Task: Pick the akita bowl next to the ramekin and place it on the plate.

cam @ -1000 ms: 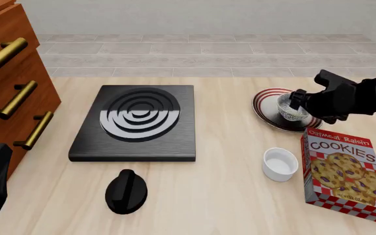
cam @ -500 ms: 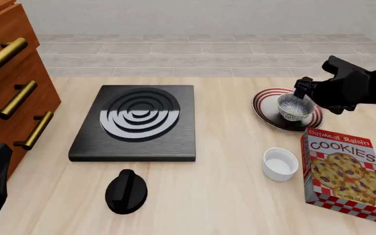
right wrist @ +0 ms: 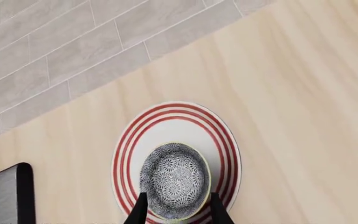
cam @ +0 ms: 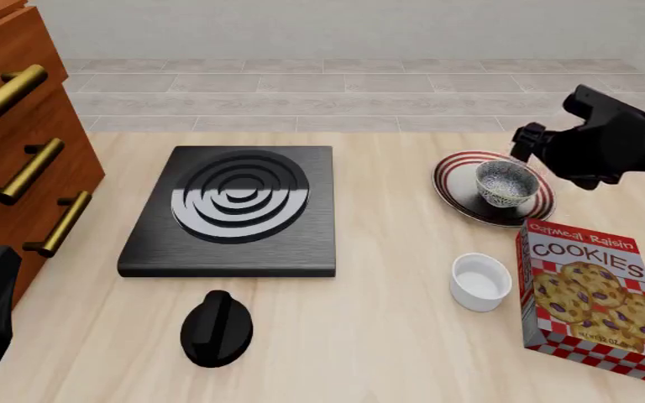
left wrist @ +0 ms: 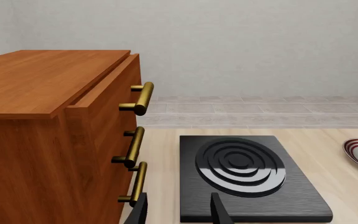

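Akita bowl (cam: pixel 506 182) sits on the plate (cam: pixel 457 188).

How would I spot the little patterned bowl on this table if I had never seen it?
Find the red cookie box at the table's right side; just beyond it lies a white plate with red rings. The bowl sits on that plate. Its inside is speckled black and white, unlike the plain white cup beside the box.

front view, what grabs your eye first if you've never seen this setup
The red and white cookie box at the near right stands out most, next to the white ramekin. Behind them, the speckled akita bowl sits on the red-ringed plate, with the right gripper open above it.
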Controlling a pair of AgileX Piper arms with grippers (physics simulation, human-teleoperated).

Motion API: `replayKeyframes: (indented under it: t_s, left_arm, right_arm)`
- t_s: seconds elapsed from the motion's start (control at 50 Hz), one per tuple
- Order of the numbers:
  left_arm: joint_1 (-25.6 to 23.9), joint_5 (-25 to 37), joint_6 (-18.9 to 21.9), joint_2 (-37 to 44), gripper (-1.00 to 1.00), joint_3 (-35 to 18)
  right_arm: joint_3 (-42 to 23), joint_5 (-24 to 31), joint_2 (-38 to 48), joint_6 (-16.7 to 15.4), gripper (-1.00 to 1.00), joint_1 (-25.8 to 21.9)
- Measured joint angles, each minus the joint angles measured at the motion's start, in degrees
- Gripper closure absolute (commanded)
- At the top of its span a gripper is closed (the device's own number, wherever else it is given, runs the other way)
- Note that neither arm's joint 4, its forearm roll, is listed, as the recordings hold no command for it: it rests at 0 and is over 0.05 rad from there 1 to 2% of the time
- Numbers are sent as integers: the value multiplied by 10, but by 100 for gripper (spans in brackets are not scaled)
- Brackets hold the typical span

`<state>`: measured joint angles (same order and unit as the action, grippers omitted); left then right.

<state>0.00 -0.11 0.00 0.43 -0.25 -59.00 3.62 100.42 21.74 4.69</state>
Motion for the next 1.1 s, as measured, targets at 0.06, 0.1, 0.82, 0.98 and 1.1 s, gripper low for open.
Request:
replayKeyframes:
  t_s: [0.06, 0.1, 0.82, 0.98, 1.1]
  left_arm:
    - [0, 0, 0, 0, -100, 0]
    - [0, 0, 0, 0, -100, 0]
    - [0, 0, 0, 0, -100, 0]
    - [0, 0, 0, 0, -100, 0]
    - [0, 0, 0, 0, -100, 0]
  right_arm:
    - [1, 3, -6, 1, -100, 1]
    - [2, 4, -10, 1, -100, 1]
    - [44, 25, -94, 8, -100, 11]
    - [49, 31, -109, 10, -100, 13]
    - [52, 36, -120, 11, -100, 14]
